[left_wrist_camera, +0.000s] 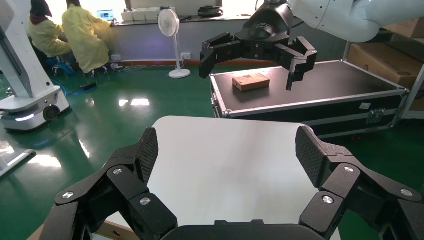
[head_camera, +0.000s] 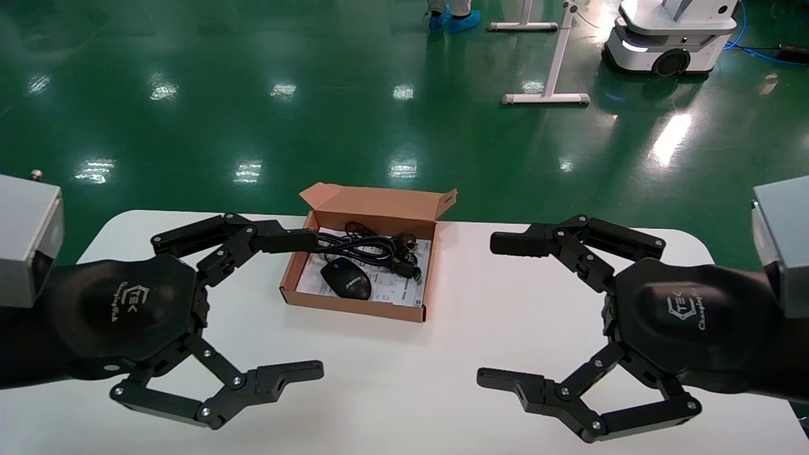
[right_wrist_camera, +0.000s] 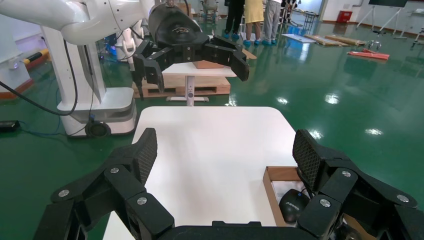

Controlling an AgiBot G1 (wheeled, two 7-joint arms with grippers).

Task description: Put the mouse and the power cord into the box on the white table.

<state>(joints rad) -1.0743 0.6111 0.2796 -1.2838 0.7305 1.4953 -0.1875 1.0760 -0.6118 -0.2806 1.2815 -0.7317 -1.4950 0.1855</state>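
Both task things are lying inside the box [head_camera: 363, 265] on your counter [head_camera: 442, 354]: the mouse [head_camera: 346, 278] in front, the power cord [head_camera: 373, 246] behind it. Your left gripper [head_camera: 303, 306] and right gripper [head_camera: 502, 309] are hovering beside the box, jaws wide apart, holding nothing.

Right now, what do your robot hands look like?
Both are black. The left gripper and the right gripper each have two jointed fingers built from bars pinned with shiny silver bolts, ending in blocky tips with dotted, textured pads. Each has a smooth, rounded black palm shell with a white logo printed on it. Behind each sits a grey, boxy wrist block. No loose cables show.
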